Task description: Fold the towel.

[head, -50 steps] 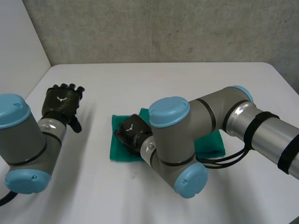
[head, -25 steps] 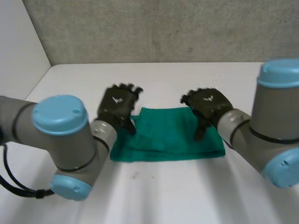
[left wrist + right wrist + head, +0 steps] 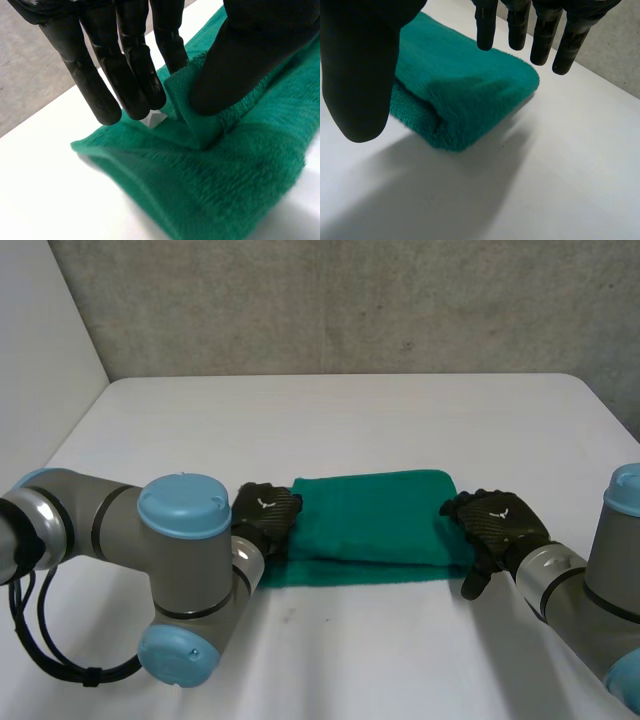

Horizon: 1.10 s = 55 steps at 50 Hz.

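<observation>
Terry cloth, deep green: a folded green terry-cloth towel [image 3: 370,515] lies as a long band on the white table [image 3: 350,410], near the middle of the head view, its long sides running from nine o'clock to three o'clock.

The left robot hand [image 3: 265,518] sits at the towel's nine o'clock end; in its wrist view the thumb [image 3: 240,65] presses a raised tuck of cloth against the fingers [image 3: 135,75], so it is clamped on the towel.

The right robot hand [image 3: 497,525] is at the three o'clock end; in its wrist view the fingers [image 3: 520,25] hang straight above the towel's rounded end and the thumb [image 3: 360,75] stands well apart from them; it holds nothing and does not look to be touching the cloth.

The step in hand seems to be taking hold of both ends for the next fold; to do it well, the right robot hand should probably come down onto its end and pinch through every layer, matching the left one's hold; both should then lift together and level, keeping the band lightly taut so no layer slips or sags; the edges should be lined up before the cloth is released.
</observation>
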### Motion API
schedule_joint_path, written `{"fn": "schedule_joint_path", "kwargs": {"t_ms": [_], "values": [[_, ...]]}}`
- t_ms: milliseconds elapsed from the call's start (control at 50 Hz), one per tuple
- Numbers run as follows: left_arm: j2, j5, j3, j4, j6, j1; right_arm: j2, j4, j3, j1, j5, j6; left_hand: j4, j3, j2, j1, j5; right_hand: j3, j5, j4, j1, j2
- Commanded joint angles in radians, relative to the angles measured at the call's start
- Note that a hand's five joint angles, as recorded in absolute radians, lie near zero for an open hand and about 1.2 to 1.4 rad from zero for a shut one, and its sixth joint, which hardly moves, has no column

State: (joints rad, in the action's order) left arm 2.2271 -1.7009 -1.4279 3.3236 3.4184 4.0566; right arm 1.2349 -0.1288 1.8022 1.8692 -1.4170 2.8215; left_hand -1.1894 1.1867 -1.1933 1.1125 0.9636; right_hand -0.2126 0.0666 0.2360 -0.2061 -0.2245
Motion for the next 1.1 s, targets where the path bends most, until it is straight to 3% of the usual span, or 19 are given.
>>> {"fn": "schedule_joint_path", "kwargs": {"t_ms": [20,200,380,520,620,820,960,1100], "values": [[-0.084,-0.111,-0.092,0.002,0.005,0.005,0.0,-0.037,0.028,0.001,-0.002,0.019,-0.207,0.21,-0.203,0.284,0.258,0.034,-0.062,-0.057,0.027,0.046],[-0.164,-0.115,-0.215,0.007,0.025,0.016,-0.011,-0.075,0.025,0.008,0.001,0.065,-0.207,0.21,-0.203,0.284,0.258,-0.069,0.041,0.046,-0.076,-0.057],[-0.164,-0.123,-0.236,0.011,0.025,0.015,-0.109,-0.124,-0.006,0.013,0.003,0.081,-0.207,0.21,-0.203,0.284,0.258,-0.327,0.299,0.304,-0.334,-0.315],[-0.168,-0.129,-0.243,0.002,0.025,0.015,-0.152,-0.129,-0.021,0.015,0.004,0.082,0.382,-0.38,0.386,-0.305,-0.331,-0.538,0.51,0.515,-0.545,-0.526],[-0.188,-0.129,-0.244,-0.003,0.019,0.016,-0.153,-0.156,-0.015,0.007,0.003,0.09,0.532,-0.53,0.536,-0.456,-0.481,-1.182,1.154,1.159,-1.189,-1.17],[-0.293,-0.131,-0.295,-0.012,0.015,0.027,-0.117,-0.154,-0.112,0.033,0.0,0.092,0.729,-0.726,0.733,-0.652,-0.678,-1.184,1.155,1.16,-1.19,-1.172],[-0.412,-0.129,-0.354,-0.026,0.012,0.113,-0.123,-0.025,-0.368,0.225,0.019,0.062,0.82,-0.817,0.824,-0.743,-0.769,-1.184,1.155,1.16,-1.19,-1.172],[-0.458,-0.121,-0.378,-0.024,0.008,0.194,-0.31,0.141,-0.629,0.406,0.188,0.049,0.894,-0.891,0.898,-0.817,-0.842,-1.184,1.155,1.16,-1.19,-1.172]]}}
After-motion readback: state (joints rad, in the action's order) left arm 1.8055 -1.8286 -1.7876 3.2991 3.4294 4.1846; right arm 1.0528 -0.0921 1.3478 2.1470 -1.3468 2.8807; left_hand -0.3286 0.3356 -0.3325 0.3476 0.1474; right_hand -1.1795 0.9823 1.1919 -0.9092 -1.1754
